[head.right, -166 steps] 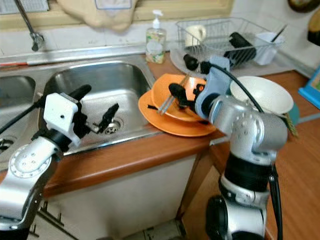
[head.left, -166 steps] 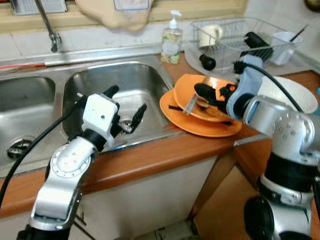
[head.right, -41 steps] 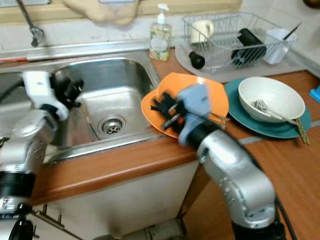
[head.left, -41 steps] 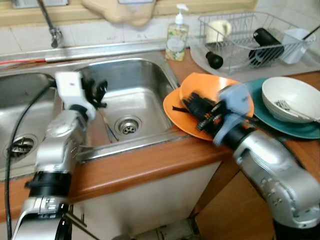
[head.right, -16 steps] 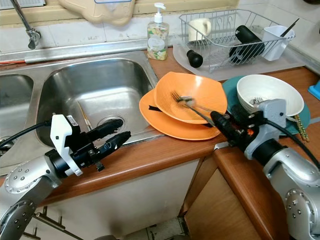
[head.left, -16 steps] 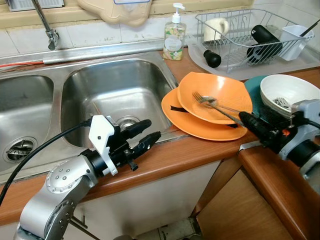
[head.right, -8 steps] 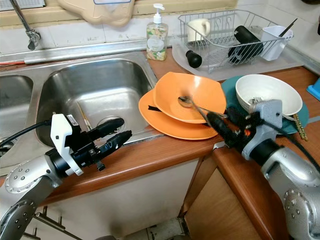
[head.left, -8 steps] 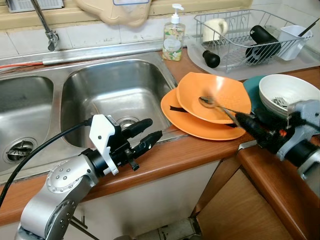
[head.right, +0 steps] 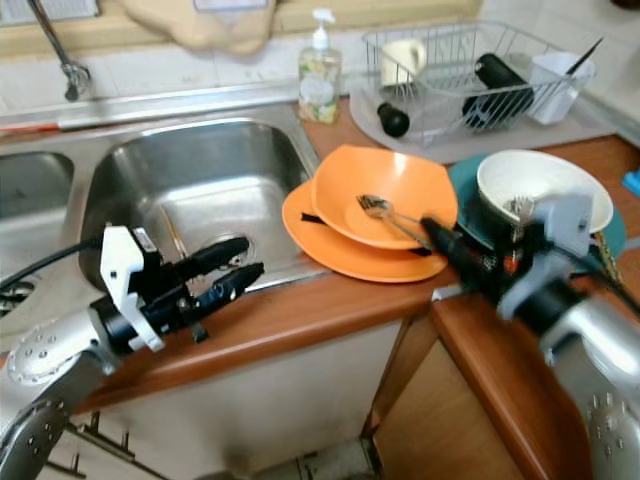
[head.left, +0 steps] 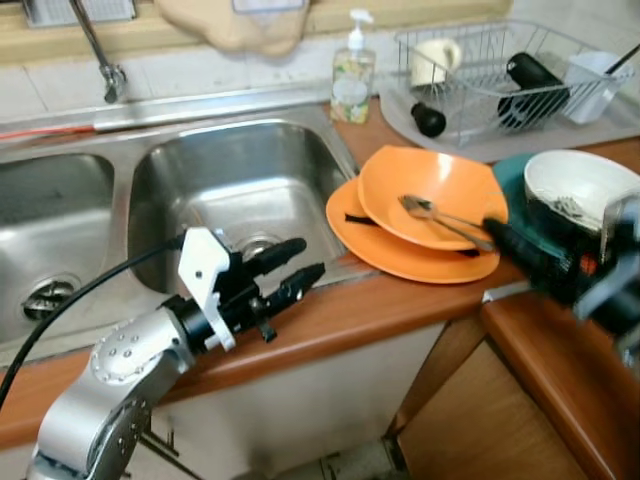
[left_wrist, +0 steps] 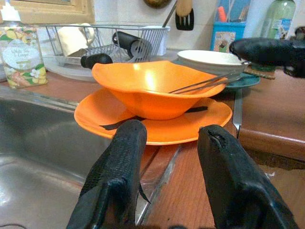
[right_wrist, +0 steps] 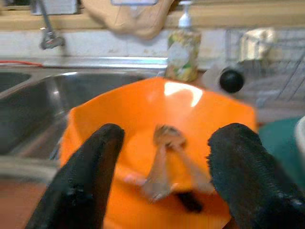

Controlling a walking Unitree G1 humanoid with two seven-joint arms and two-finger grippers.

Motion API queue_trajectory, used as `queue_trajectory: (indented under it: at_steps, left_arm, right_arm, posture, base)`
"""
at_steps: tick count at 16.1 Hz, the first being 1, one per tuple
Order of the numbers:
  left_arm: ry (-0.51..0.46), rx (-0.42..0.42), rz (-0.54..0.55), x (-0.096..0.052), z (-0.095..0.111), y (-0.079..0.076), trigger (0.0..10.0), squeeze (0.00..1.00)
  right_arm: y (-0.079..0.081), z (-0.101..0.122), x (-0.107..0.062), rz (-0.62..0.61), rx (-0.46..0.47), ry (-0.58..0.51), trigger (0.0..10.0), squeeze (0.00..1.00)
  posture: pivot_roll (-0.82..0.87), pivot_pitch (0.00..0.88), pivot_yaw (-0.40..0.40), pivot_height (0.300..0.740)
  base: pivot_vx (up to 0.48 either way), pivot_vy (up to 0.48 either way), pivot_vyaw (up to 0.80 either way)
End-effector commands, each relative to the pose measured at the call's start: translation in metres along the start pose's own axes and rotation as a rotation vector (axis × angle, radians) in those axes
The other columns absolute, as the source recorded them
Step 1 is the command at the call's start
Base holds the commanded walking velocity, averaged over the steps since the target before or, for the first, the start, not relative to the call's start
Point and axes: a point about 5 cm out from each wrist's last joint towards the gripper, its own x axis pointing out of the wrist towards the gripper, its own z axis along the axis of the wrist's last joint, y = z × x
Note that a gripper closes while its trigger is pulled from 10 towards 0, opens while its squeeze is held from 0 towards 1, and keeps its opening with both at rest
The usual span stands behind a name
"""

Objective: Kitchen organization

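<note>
An orange bowl sits on an orange plate on the wooden counter right of the sink. A metal fork and spoon lie in the bowl, handles pointing to my right gripper. That gripper is open at the bowl's right rim, and in the right wrist view the utensils lie between its spread fingers, blurred. My left gripper is open and empty over the counter's front edge, by the right basin. Its wrist view looks at the bowl.
A white bowl with cutlery rests on a teal plate behind my right gripper. A dish rack holds a mug and black utensils. A soap bottle and a faucet stand behind the double sink.
The utensils' heads have shifted inside the orange bowl, and my right gripper has edged a little to the right. The left arm has stayed put since one second ago.
</note>
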Motion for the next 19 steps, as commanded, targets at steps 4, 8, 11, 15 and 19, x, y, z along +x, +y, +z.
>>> queue_trajectory:
  at_steps: [4, 8, 11, 15, 19]
  left_arm:
    - [0.007, -0.003, -0.032, -0.002, 0.002, -0.003, 10.0, 0.00]
    - [0.010, -0.009, -0.041, -0.002, 0.002, -0.005, 10.0, 0.00]
    - [0.014, -0.010, -0.036, -0.004, 0.001, -0.006, 10.0, 0.00]
    - [0.016, -0.015, -0.035, -0.005, 0.000, -0.008, 10.0, 0.00]
    - [0.013, -0.014, -0.033, -0.004, 0.001, -0.009, 10.0, 0.00]
  right_arm:
    - [0.012, -0.001, -0.005, 0.021, -0.020, -0.023, 10.0, 1.00]
    - [0.014, -0.017, 0.002, 0.024, 0.007, 0.026, 3.7, 0.00]
    - [0.008, -0.021, 0.007, -0.011, 0.017, 0.021, 1.5, 0.00]
    - [0.007, -0.024, 0.011, -0.012, 0.030, 0.018, 0.7, 0.00]
    - [0.008, -0.025, 0.016, 0.007, 0.035, 0.013, 0.0, 0.00]
  posture:
    - [-0.06, 0.000, 0.051, 0.740]
    - [-0.05, 0.000, 0.045, 0.740]
    - [-0.04, 0.000, 0.031, 0.740]
    - [-0.04, 0.000, 0.029, 0.740]
    - [-0.04, 0.000, 0.026, 0.740]
  base:
    - [0.000, 0.000, 0.00]
    - [0.000, 0.000, 0.00]
    - [0.000, 0.000, 0.00]
    - [0.000, 0.000, 0.00]
    - [0.000, 0.000, 0.00]
